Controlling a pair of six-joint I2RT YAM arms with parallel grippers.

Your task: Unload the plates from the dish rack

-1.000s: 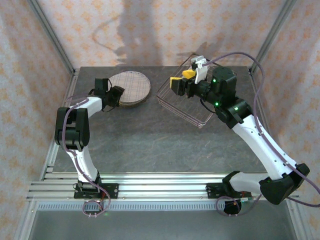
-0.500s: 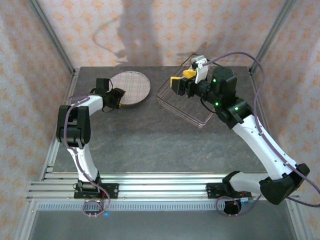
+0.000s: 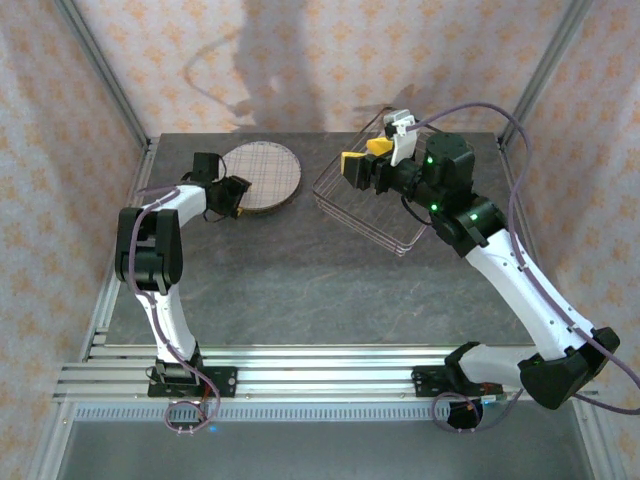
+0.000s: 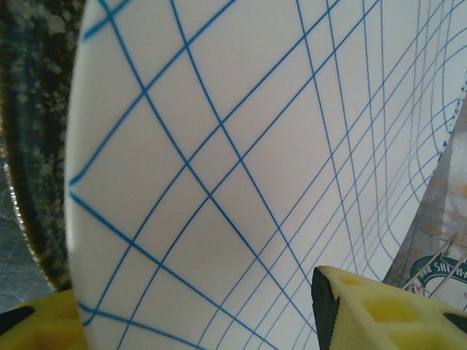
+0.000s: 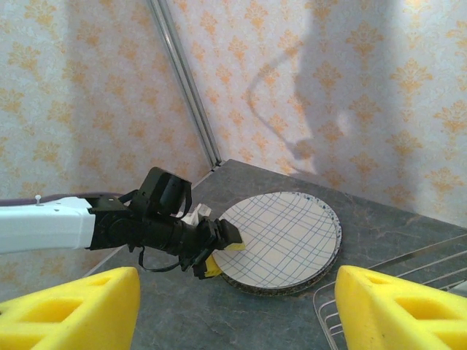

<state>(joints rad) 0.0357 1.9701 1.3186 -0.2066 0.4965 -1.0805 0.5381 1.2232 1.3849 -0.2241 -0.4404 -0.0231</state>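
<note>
The pale plate with plaid lines (image 3: 265, 172) (image 5: 284, 237) lies flat on top of a stack at the table's back left. The speckled plate's rim (image 5: 278, 289) (image 4: 33, 146) peeks out under it. Any smaller plates are hidden. My left gripper (image 3: 232, 195) (image 5: 223, 258) is open and straddles the plaid plate's (image 4: 255, 146) near-left rim, one finger above and one below. The wire dish rack (image 3: 370, 205) (image 5: 325, 310) sits at the back right. My right gripper (image 3: 362, 158) (image 5: 237, 321) hovers open over its left end, holding nothing.
Patterned walls and metal frame posts (image 3: 110, 85) close in the table on three sides. Bare grey tabletop (image 3: 300, 270) stretches between the stack, the rack and the arm bases.
The plaid plate, tilted above the stack a second ago, now lies flat on it. The left gripper has shifted slightly with it. The right arm has not moved.
</note>
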